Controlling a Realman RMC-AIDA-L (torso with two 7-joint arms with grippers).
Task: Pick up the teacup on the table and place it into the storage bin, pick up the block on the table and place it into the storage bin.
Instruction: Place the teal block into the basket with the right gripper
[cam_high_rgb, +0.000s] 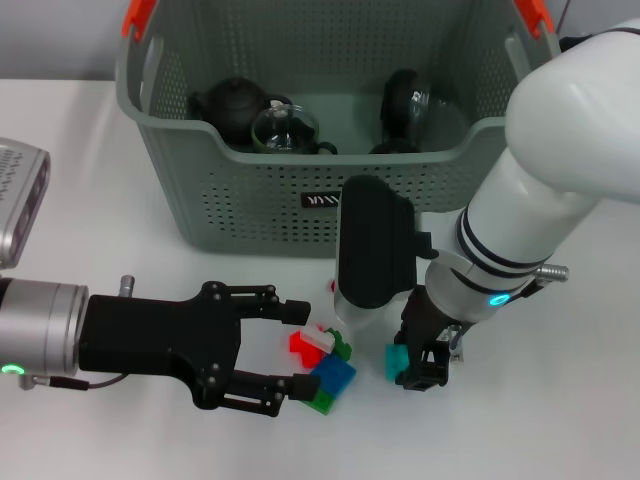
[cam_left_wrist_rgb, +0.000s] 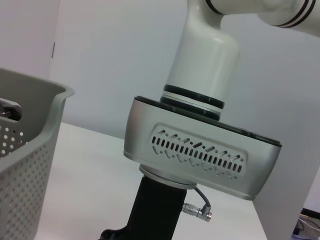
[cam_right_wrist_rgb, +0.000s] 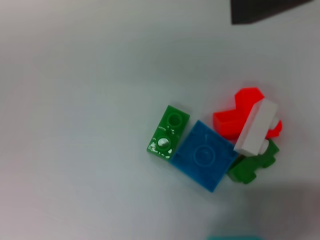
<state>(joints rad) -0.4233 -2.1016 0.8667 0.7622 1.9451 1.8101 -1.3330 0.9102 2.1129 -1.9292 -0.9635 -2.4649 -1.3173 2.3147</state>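
Left gripper (cam_high_rgb: 296, 350): fingers spread wide, nothing held, low over table (cam_high_rgb: 80, 120) w/ block pile below and just beyond its tips. Right gripper (cam_high_rgb: 425, 362): pointing down just right of pile, teal block (cam_high_rgb: 397, 361) at its fingers; cannot tell if clamped. Pile = red block (cam_right_wrist_rgb: 239, 116), white block (cam_right_wrist_rgb: 256, 127), blue block (cam_right_wrist_rgb: 205, 155), two green blocks (cam_right_wrist_rgb: 168, 132), touching, in front of storage bin (cam_high_rgb: 260, 195). Bin contents: black teapot (cam_high_rgb: 232, 106), glass teapot (cam_high_rgb: 285, 128), dark vessel (cam_high_rgb: 402, 100).

Storage bin (cam_high_rgb: 240, 205) — matt perforated plastic
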